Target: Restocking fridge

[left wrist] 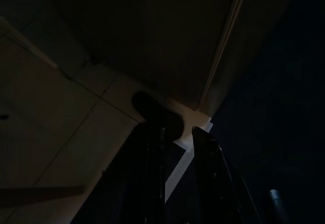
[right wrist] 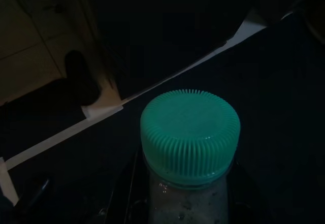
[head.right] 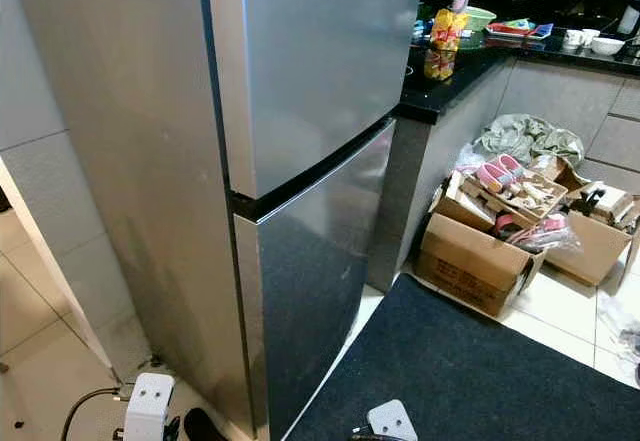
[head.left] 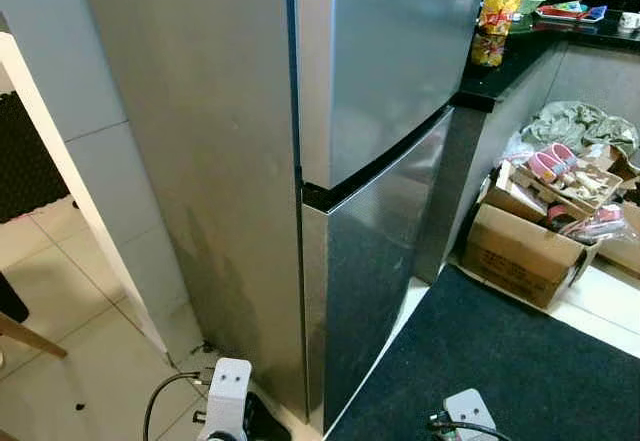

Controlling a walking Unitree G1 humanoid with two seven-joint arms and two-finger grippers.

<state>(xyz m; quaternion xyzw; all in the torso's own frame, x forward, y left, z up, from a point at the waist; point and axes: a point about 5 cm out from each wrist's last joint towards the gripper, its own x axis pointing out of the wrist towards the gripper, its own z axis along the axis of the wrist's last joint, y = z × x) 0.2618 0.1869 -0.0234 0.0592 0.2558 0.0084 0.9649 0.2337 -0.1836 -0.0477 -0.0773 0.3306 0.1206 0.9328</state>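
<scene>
A tall silver fridge (head.left: 380,111) stands straight ahead, with both its upper door and lower door (head.left: 370,291) closed. My left gripper (left wrist: 177,132) hangs low near the fridge's bottom corner, open, with nothing between its fingers. In the dark right wrist view, my right gripper (right wrist: 185,206) is shut on a clear bottle (right wrist: 188,203) with a ribbed green cap (right wrist: 190,132), held upright above the dark mat. My left wrist (head.left: 225,396) and right wrist (head.left: 465,411) show at the bottom edge of the left eye view.
A dark mat (head.left: 500,361) covers the floor in front of the fridge. Open cardboard boxes (head.left: 520,251) full of clutter sit to the right, under a black counter (head.left: 510,61) carrying a yellow packet (head.left: 492,26). A white partition (head.left: 60,161) stands at the left.
</scene>
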